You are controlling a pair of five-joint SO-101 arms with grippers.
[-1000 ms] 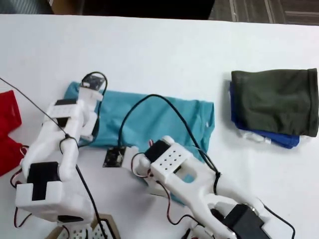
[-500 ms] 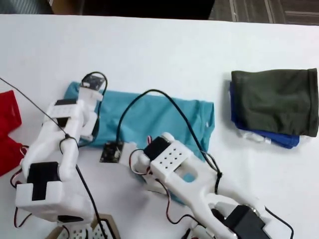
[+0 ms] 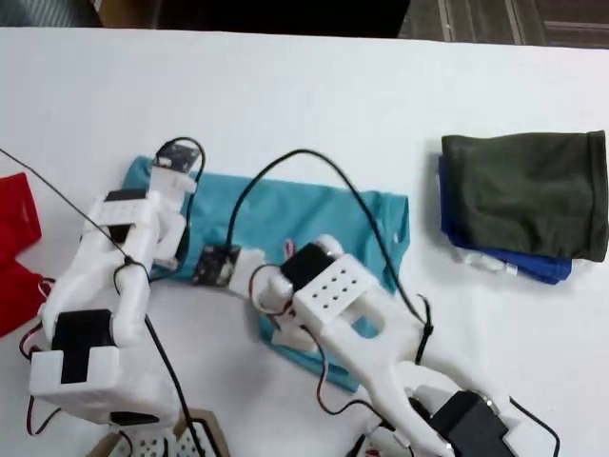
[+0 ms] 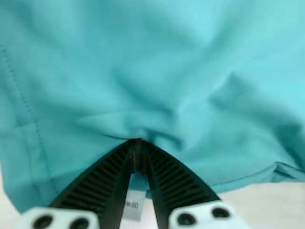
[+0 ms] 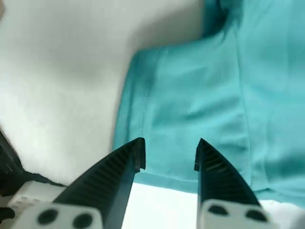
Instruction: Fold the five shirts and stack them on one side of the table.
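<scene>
At arm-side edge of teal shirt [image 3: 314,221] | left end effector [image 4: 137,149] clamped on fabric | right end effector [image 5: 168,151] jaws apart, hem beneath | long axis side-to-side on surface [image 3: 314,95].

On the one worktop [image 3: 314,86] I count five shirts: one teal shirt [image 3: 304,214], one red shirt [image 3: 14,214], one olive shirt [image 3: 528,190], one blue shirt [image 3: 538,267] and one white shirt. There are two arms, the left arm [image 3: 114,257] and the right arm [image 3: 352,314]. There are two pincers, the left pincer [image 4: 137,143] and the right pincer [image 5: 169,152].
</scene>
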